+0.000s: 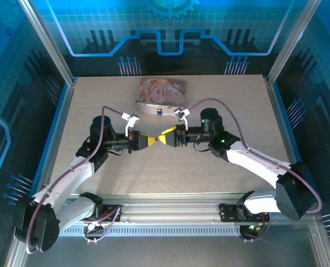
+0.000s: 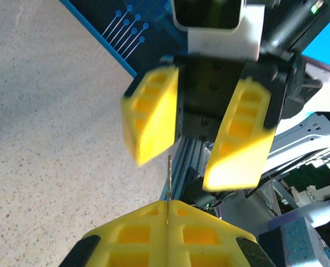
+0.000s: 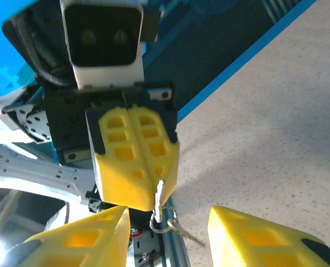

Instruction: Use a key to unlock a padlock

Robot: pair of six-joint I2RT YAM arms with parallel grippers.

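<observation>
Left tool (image 1: 146, 140): found clenched, its two yellow fingers (image 2: 137, 236) pressed together along their whole length. It stood on the near side of the pink tin (image 1: 161, 92), well apart from it and slightly left of the tin's middle, held above the surface (image 1: 87, 105).

This tool was grasping the key (image 2: 168, 178). The key showed as a thin dark sliver standing out from the seam between the fingertips and pointing at the opposite tool. In the right wrist view a small wire ring (image 3: 163, 223) hung from the key just off the clenched tips.

Padlock (image 1: 159, 111): a tiny bluish item lying against the middle of the tin's near side. It sat between the tin and the two tools and was apart from both. It was too small in the overhead view to judge the state of its shackle.

Right tool (image 1: 166, 137): found released, with its fingers (image 2: 240, 139) spread wide and grasping nothing. It faced the left tool tip to tip on the near side of the tin, slightly right of the tin's middle.

The free end of the key lay in the gap between the spread fingers, close beside one of them. Contact with that finger could not be confirmed.
</observation>
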